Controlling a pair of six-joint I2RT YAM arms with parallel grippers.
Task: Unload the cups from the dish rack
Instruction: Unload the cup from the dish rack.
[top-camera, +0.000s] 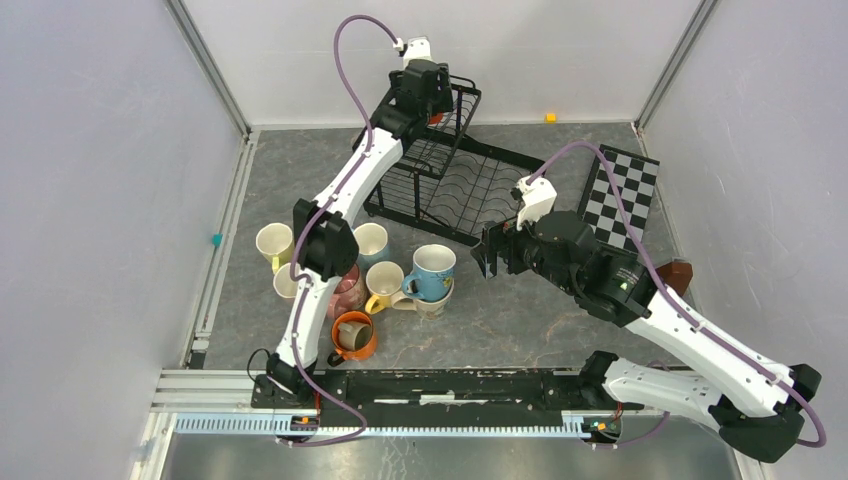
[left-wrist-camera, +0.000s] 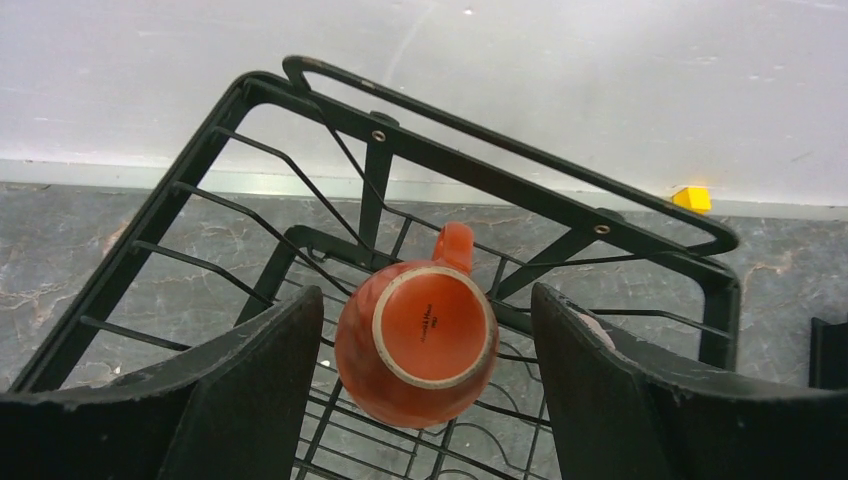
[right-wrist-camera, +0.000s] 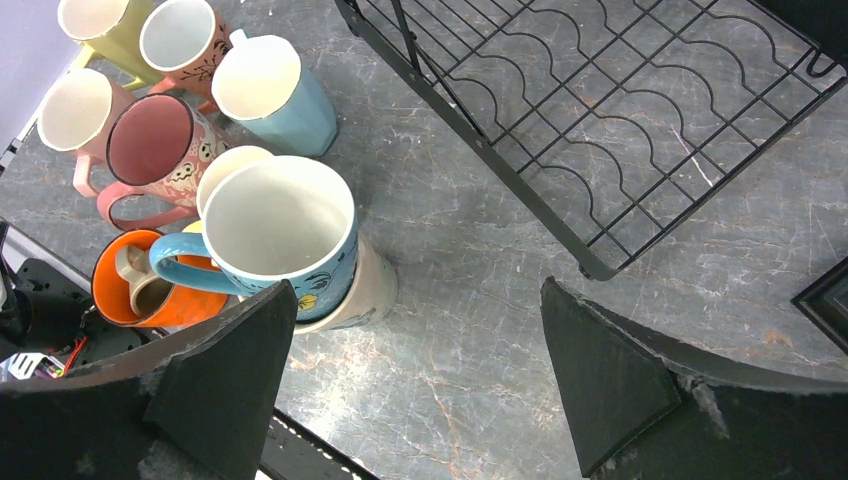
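Note:
An orange cup (left-wrist-camera: 420, 340) lies bottom-up in the raised upper basket of the black wire dish rack (left-wrist-camera: 500, 175), handle pointing away. My left gripper (left-wrist-camera: 428, 300) straddles it, open, with a gap between each finger and the cup. From above, that gripper (top-camera: 432, 100) sits at the rack's (top-camera: 470, 185) far end. My right gripper (right-wrist-camera: 418, 290) hovers open over bare table beside a blue patterned cup (right-wrist-camera: 280, 230) stacked in a cream one. Several more cups stand on the table: light blue (right-wrist-camera: 270, 95), pink (right-wrist-camera: 155, 150), orange (right-wrist-camera: 130, 295).
A checkered board (top-camera: 620, 195) leans to the right of the rack. A small yellow block (left-wrist-camera: 692, 198) lies by the back wall. A brown object (top-camera: 678, 272) sits near the right wall. The cup cluster (top-camera: 371, 240) crowds the left arm's elbow.

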